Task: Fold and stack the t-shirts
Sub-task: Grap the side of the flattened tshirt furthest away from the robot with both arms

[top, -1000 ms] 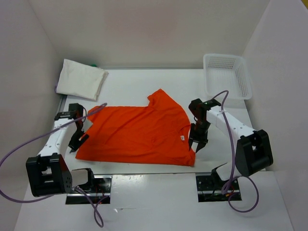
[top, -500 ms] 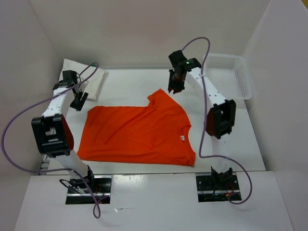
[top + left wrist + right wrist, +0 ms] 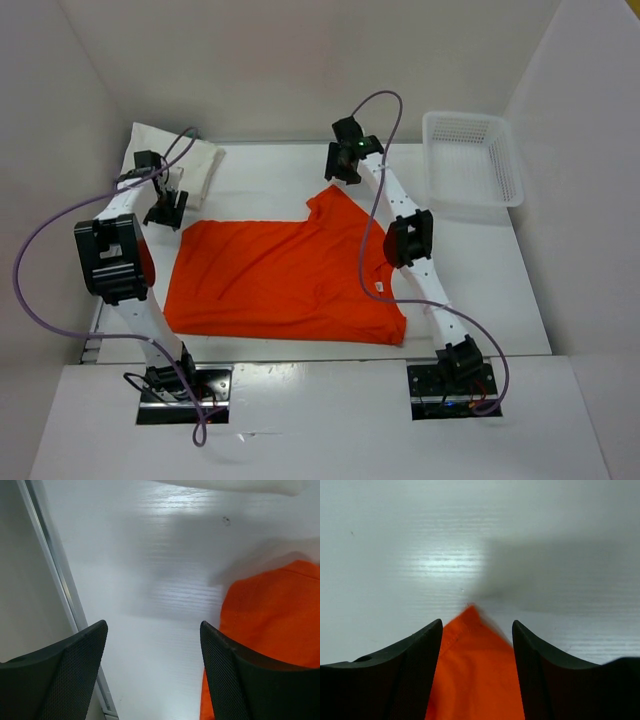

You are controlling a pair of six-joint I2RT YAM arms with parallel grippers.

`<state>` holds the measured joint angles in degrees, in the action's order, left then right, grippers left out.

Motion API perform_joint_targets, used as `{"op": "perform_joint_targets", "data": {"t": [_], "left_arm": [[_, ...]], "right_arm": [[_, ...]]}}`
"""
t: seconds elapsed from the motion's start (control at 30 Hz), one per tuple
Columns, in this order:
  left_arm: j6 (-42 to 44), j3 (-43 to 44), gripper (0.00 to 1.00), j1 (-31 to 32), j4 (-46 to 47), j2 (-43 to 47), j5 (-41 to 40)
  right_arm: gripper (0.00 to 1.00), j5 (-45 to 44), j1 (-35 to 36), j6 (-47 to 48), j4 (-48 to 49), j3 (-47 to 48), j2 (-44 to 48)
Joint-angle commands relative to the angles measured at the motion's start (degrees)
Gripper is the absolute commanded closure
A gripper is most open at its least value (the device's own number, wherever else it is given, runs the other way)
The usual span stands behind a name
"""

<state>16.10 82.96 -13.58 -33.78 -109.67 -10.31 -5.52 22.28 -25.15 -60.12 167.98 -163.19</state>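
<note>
An orange-red t-shirt lies spread flat in the middle of the table. A white t-shirt sits folded at the back left. My left gripper hovers open just off the orange shirt's back left corner, with bare table between its fingers. The right gripper is open at the shirt's far sleeve. In the right wrist view the pointed sleeve tip lies between its fingers, which do not close on it.
A white mesh basket stands at the back right. A metal rail runs along the table's left edge beside the left gripper. White walls enclose the table on three sides.
Both arms have swung from the shirt's near side out to its far corners. The right gripper opened wider on the way and is now over the sleeve tip. The shirt has not moved.
</note>
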Motion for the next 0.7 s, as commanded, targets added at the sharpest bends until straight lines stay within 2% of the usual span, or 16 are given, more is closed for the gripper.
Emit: {"op": "perform_joint_targets", "data": {"t": [0.0,0.17,0.23,0.27,0.3,0.4,0.43,0.67], "left_arm": [[-2.3,0.98,0.19,-0.92,1.26,-1.6,2.04],[-2.83,0.45,0.19,-0.92,1.79,-2.12,2.04],[-2.83,0.45,0.19,-0.92,1.18,-2.83,3.44],[-2.83,0.45,0.19,-0.92,1.17,-2.83,3.45],[-2.83,0.45,0.19,-0.92,1.17,-2.83,4.23],[-2.83,0.45,0.19,-0.92,1.17,-2.83,4.77],[-3.35,1.06,0.19,-0.92,1.17,-2.83,5.46],[-1.08,2.12,0.21,-0.31,-1.63,-3.97,15.12]], "right_arm": [[0.36,1.65,0.47,0.01,2.64,2.35,-5.02],[0.4,0.33,1.71,0.01,3.34,3.49,-7.74],[0.49,1.65,1.71,0.01,3.87,3.49,-8.28],[0.54,2.17,1.71,0.01,3.87,2.97,-8.28],[0.68,3.31,2.41,0.53,3.87,2.97,-8.28],[0.97,5.87,3.03,1.15,3.87,2.35,-8.28],[1.0,5.87,3.03,1.15,3.26,2.35,-8.28],[1.0,6.39,3.64,1.15,0.18,-0.89,0.5]]}}
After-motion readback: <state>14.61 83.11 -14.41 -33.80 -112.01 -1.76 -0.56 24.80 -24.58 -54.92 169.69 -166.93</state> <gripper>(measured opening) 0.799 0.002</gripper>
